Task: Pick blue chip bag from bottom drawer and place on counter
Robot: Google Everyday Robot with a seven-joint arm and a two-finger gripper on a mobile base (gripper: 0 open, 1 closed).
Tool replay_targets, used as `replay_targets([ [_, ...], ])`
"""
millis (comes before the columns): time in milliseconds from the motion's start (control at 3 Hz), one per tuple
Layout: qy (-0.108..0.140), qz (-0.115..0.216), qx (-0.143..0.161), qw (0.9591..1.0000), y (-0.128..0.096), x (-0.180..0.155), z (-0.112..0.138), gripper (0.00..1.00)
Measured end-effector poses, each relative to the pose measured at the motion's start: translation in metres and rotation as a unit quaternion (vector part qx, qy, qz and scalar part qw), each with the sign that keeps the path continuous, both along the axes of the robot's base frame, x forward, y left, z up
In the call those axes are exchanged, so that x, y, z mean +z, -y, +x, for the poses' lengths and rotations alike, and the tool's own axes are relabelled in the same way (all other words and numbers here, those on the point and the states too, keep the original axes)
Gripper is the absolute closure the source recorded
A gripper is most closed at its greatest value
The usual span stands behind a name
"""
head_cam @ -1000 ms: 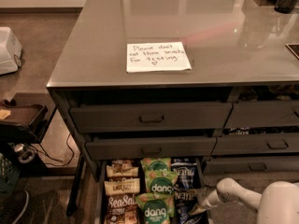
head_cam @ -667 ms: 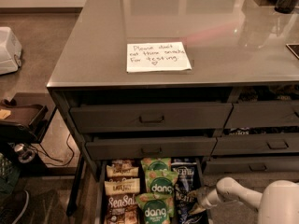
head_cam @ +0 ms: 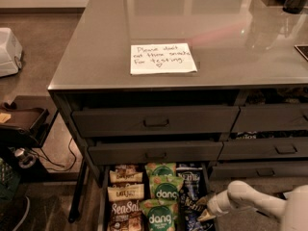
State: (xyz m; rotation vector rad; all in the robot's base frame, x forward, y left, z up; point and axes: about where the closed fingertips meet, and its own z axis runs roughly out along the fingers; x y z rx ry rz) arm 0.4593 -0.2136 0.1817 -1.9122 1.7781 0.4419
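— Jaws: wide or closed?

— Cannot tell. The pale two-finger gripper (head_cam: 204,213) points nose-down at the right side of the wide, dark grey metal bottom drawer (head_cam: 103,201), and its tip hides how the jaws stand.

— What has changed in the last second?

— The white arm (head_cam: 250,200) has risen a little. The navy bag at the gripper has shifted.

— Where is the bag?

— The small, glossy, dark navy blue chip bag (head_cam: 189,181) lies in the drawer's right column, just beside the green "dang" bags (head_cam: 163,192). A second navy bag sits nearer the gripper's tip. Neither is lifted out.

— Meaning for the task?

— Picking up a navy bag seems the step in hand, though whether the jaws have closed on it cannot be told. The lift and the carry up to the large glossy grey desk (head_cam: 226,37), where the white handwritten paper note (head_cam: 162,58) rests, are not yet done.
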Motion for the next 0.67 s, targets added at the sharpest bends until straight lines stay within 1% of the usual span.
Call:
replay_targets([
  [333,0.012,-0.007,0.0,0.9999,0.005,0.075,-0.012,1.0],
  [667,0.022,-0.019,0.013,0.9995,0.0,0.143,-0.024,1.0],
])
